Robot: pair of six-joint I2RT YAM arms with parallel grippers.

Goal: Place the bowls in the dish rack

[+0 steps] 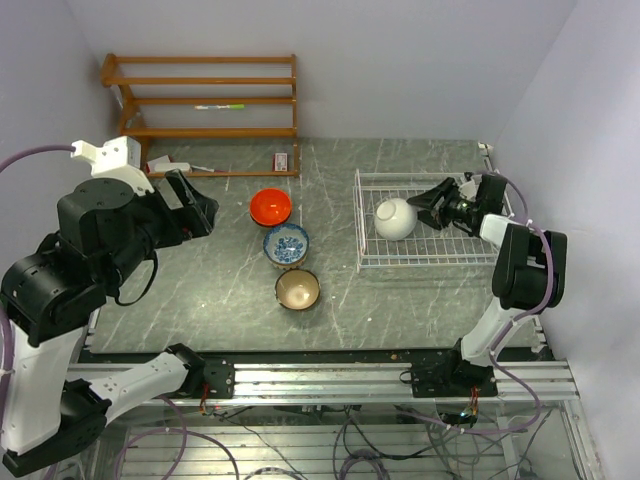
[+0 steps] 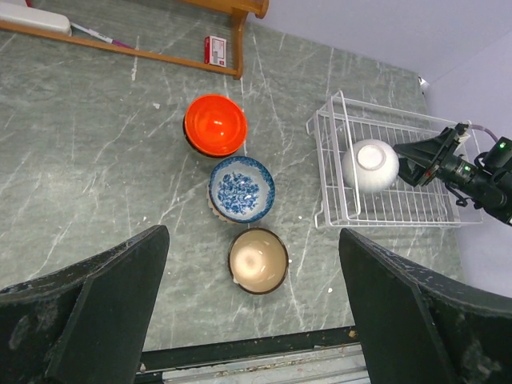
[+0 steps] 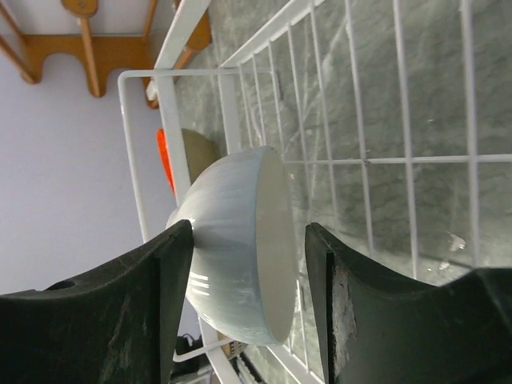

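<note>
Your work surface is a grey, marble-veined table [image 1: 230, 300], closed in by plain pale walls at the back and on both sides. At the far left, against the back wall, stands a brown wooden shelf unit [image 1: 200, 100] with a thin pen [image 1: 220, 107] lying on one of its boards.

On the right side of the table you have the white wire dish rack [image 1: 420, 264], its long side running left to right. Your right arm reaches over the rack from its right end. The right gripper [image 1: 422, 209] has its fingers spread apart on either side of the white bowl [image 1: 396, 218], which lies inside the rack near its left end, tipped up on its edge. In the right wrist view, one finger [image 3: 160, 296] sits against the bowl's ribbed outer wall and bare wire shows between the rim and the other finger, so you are not clamped on it.

Your left gripper [image 2: 254, 236] hangs above the left half of the table with its fingers wide apart and nothing between them.

Three more bowls stand on the table left of the rack, in a close row running towards you: the orange-red bowl [image 1: 270, 207] farthest, the blue-and-white bowl [image 1: 286, 244] in the middle and the tan bowl [image 1: 297, 289] nearest.

A small red-and-white box [image 1: 283, 160] stands by the shelf's right foot.
</note>
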